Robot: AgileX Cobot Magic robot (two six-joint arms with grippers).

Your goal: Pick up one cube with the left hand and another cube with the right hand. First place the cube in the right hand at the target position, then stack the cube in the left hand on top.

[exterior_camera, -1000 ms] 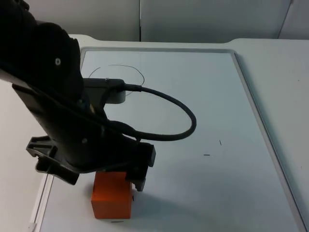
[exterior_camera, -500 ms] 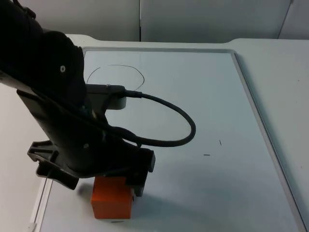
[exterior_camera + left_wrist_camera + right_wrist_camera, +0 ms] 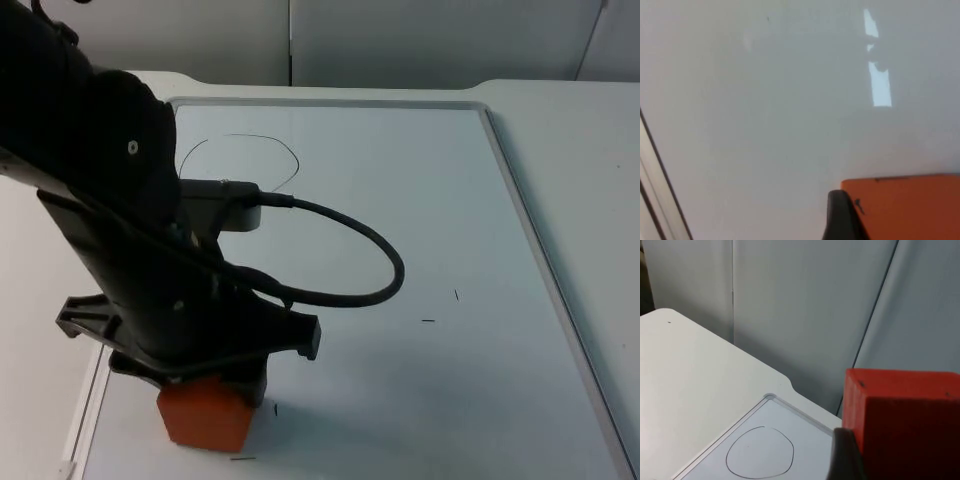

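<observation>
An orange cube (image 3: 205, 417) sits low at the near left of the whiteboard (image 3: 420, 200), half hidden under my left arm. My left gripper (image 3: 215, 388) is shut on it from above. The left wrist view has the same orange cube (image 3: 910, 207) pressed against a black fingertip (image 3: 840, 216). A red cube (image 3: 902, 422) hangs high above the table in the right wrist view, with my right gripper shut on it and one fingertip (image 3: 844, 455) against its side. A hand-drawn circle (image 3: 242, 160) marks the board's far left; it is the circle (image 3: 759, 453) below the red cube.
The whiteboard's raised frame (image 3: 530, 240) runs along the right side and its left edge (image 3: 85, 420) lies close to the orange cube. Small pen marks (image 3: 428, 321) dot the board's middle. A grey partition wall (image 3: 805, 315) stands behind the table.
The left gripper has closed, and the orange cube has moved slightly left between its fingers. The gripper now covers more of the cube.
</observation>
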